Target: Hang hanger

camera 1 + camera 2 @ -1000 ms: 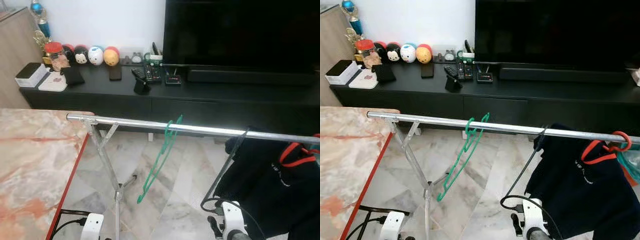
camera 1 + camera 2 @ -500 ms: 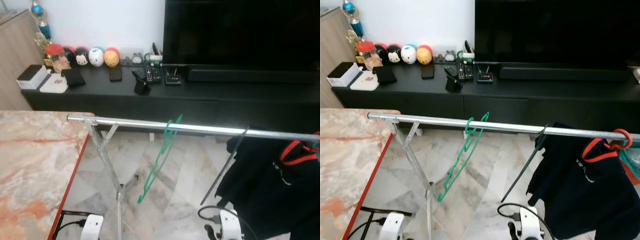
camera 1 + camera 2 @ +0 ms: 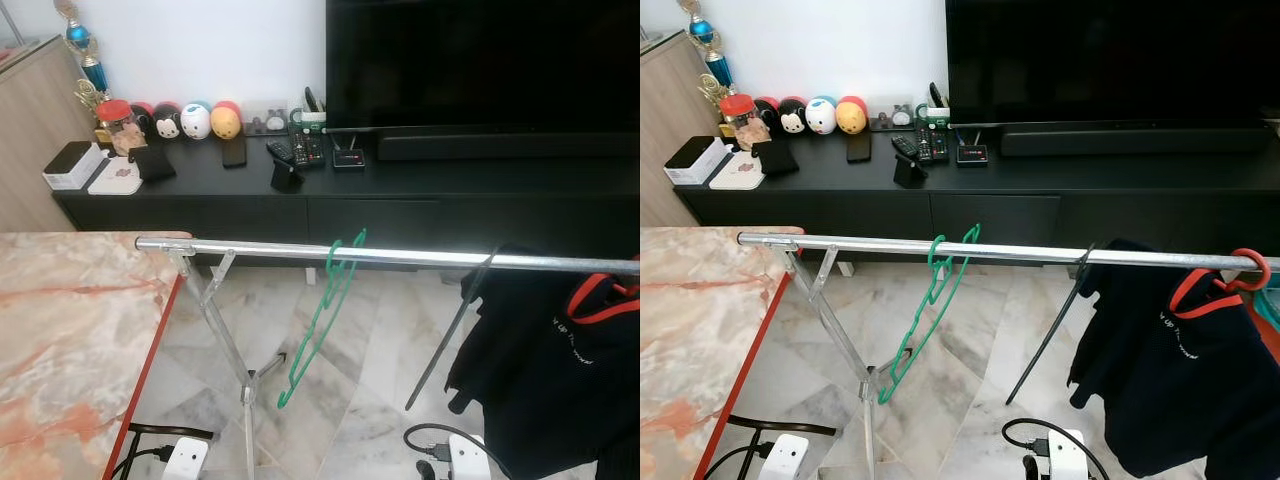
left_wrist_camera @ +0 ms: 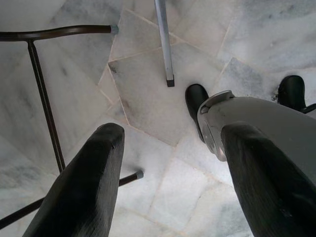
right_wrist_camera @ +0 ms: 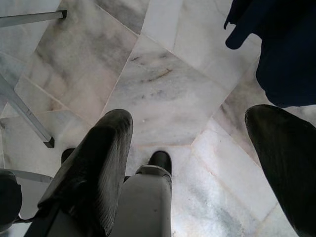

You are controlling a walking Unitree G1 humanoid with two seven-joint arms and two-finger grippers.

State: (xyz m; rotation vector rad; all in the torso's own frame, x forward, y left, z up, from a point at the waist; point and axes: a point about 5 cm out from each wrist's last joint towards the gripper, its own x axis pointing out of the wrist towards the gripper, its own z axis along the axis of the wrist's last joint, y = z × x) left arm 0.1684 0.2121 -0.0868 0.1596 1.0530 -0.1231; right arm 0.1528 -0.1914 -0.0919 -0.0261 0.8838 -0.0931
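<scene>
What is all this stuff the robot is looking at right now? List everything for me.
Clothes rail: one, silver, running across the middle of the room.
Hangers: one green, one black, hooked on the rail, hanging tilted.
Garment: one, dark navy, on a red hanger at the rail's right end.
TV: one, black, on the cabinet.
TV cabinet: one, black, along the wall.
Round toys: four, mixed colours, on the cabinet's left part.
Remotes: several, black, mid cabinet.
Table: one, pinkish marble with red edge, at left.
Floor: pale marble tiles.
Left gripper: black fingers open, pointing at the floor.
Right gripper: black fingers open, pointing at the floor.
</scene>
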